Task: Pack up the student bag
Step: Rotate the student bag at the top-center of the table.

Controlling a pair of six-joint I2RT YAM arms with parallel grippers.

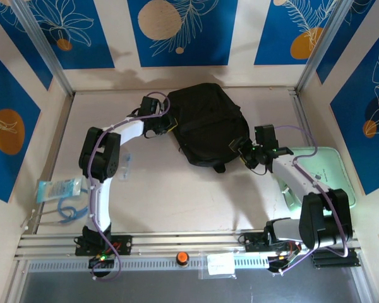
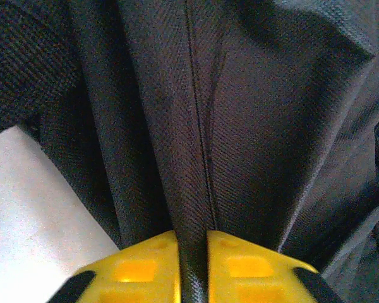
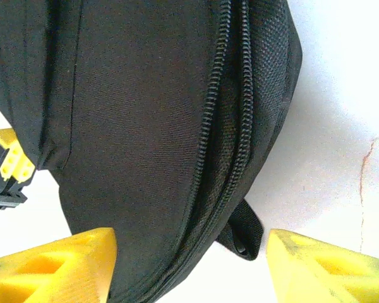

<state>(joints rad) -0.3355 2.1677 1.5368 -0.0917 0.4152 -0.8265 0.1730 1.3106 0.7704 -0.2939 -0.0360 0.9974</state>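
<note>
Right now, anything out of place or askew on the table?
Nothing spilled or damaged. Two oddities: the blue packet lies at the far left, seemingly overlapping the edge of the table, and the left gripper pinches a fold of the student bag, bunching its fabric.

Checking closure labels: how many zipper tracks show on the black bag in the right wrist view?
2. They run side by side down the student bag: the left zipper track and the right zipper track. Others may be hidden elsewhere.

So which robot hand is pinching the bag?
The left hand, on the bag's left side: its yellow fingers are shut on a fold of black cloth. The right hand is open, not squeezing.
</note>
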